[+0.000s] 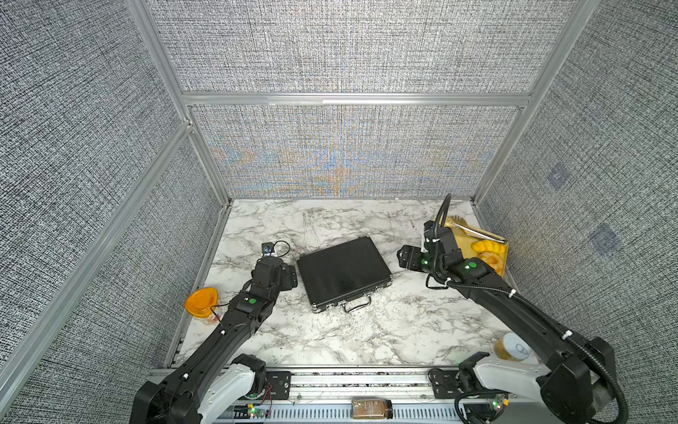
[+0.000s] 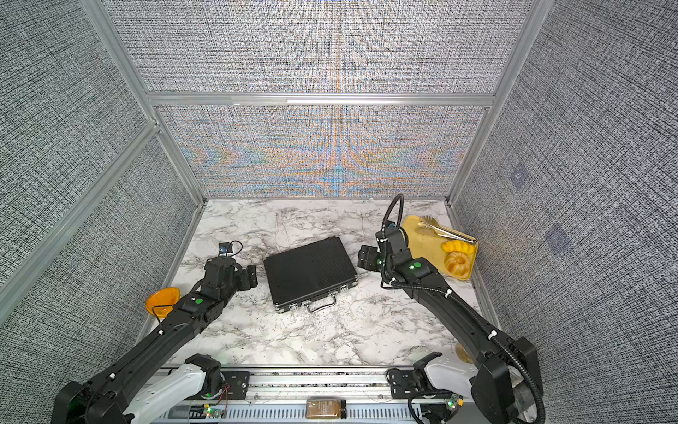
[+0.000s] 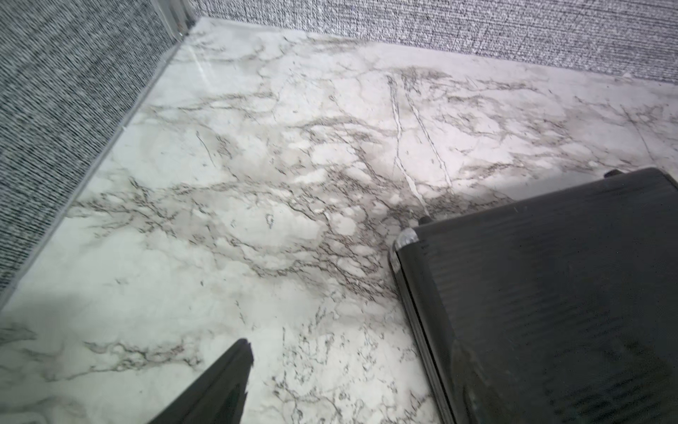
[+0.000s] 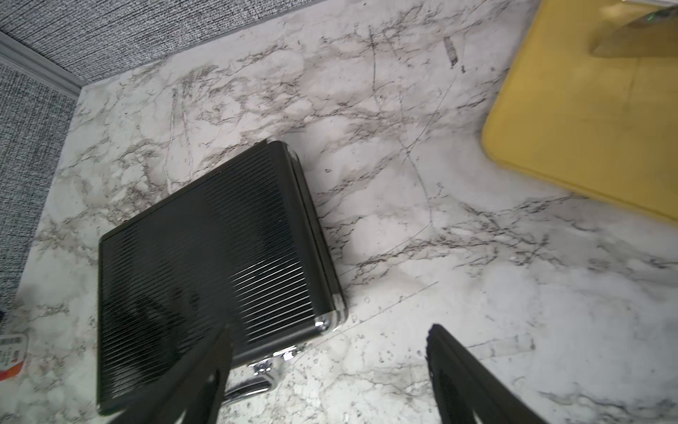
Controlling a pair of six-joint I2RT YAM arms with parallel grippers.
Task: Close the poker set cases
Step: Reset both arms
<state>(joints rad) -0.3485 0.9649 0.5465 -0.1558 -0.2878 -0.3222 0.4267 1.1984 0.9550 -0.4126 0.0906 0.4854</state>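
Poker case (image 1: 343, 273) lies closed and flat at the middle of my marble table (image 1: 330, 341), its silver handle (image 1: 357, 304) turned toward 6 o'clock. My left gripper (image 1: 291, 279) hangs just beside its 9 o'clock edge, fingers spread apart, holding nothing. My right gripper (image 1: 401, 257) sits off its 3 o'clock side, fingers likewise wide and empty. Farther back, at 2 o'clock, lies the yellow tray (image 2: 418, 238).

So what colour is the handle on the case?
Shiny silver; the handle on the black case shows best in a top view.
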